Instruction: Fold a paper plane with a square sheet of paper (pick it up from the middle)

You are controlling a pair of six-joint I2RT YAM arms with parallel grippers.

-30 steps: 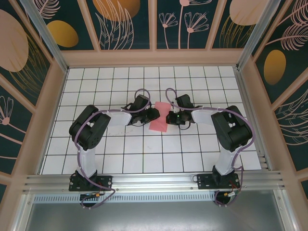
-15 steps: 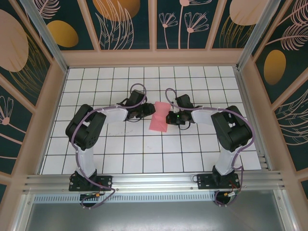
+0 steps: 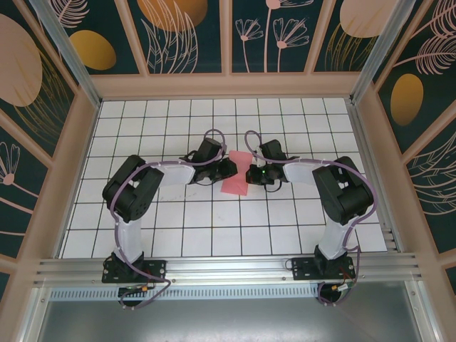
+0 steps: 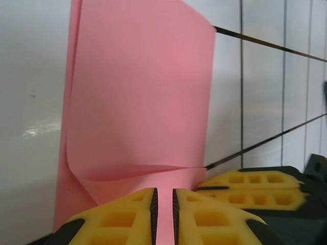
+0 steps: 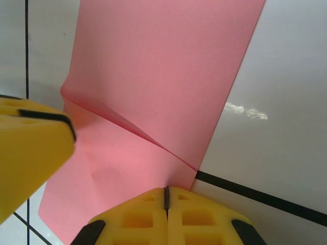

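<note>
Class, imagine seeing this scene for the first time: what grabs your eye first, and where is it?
The pink square sheet of paper stands out at mid-table, buckled into a ridge. The right gripper is shut on one edge; the left gripper meets the opposite edge, jaws a narrow slit apart. Dark floral wall panels ring the white grid table.
</note>
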